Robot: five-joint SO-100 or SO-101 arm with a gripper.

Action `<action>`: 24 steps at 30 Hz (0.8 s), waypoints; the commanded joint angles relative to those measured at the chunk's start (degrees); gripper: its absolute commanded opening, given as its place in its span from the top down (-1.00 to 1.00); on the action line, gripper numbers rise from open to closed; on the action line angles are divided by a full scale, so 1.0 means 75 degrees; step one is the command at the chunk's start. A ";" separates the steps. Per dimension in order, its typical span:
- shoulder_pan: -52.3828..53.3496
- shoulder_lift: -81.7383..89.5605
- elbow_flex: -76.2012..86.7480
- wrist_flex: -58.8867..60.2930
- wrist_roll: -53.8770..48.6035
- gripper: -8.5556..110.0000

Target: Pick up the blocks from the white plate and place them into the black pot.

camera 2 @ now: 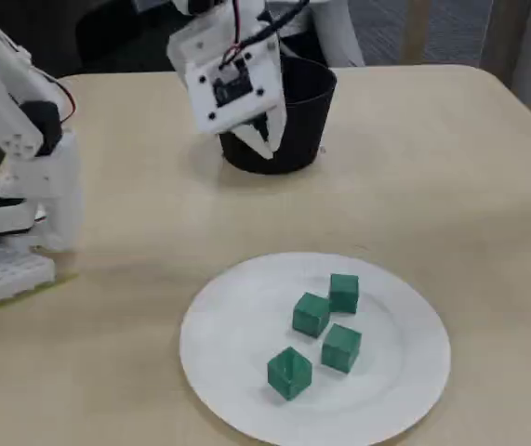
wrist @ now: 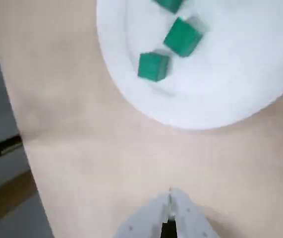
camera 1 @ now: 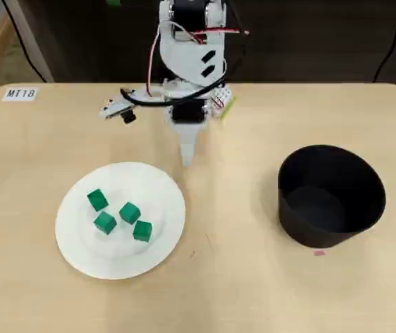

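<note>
Light wooden table [camera 1: 239, 291] with rounded corners, white plate [camera 1: 159, 239] lying flat at its left side in the overhead view, black pot [camera 1: 331, 196] standing well apart at right, small white label [camera 1: 21, 94] near far-left corner, arm's base [camera 2: 9, 269] at far edge

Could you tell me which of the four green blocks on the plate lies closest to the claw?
The bottom-right block in the overhead view: it sits farthest right on the white plate, nearest the claw.

Four small bright green cubes [camera 1: 120, 216] clustered loosely on a large round flat white plate [camera 1: 80, 243], none stacked, a deep round matte black pot [camera 1: 331, 196] upright, empty, well apart
</note>
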 commanded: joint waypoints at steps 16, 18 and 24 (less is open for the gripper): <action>0.2004 -0.3586 -0.2906 -0.0293 0.0738 0.90; 0.2086 -0.3973 -0.3352 -0.0223 0.0738 0.90; 0.2508 -0.5297 -0.5051 0.0785 0.0691 0.90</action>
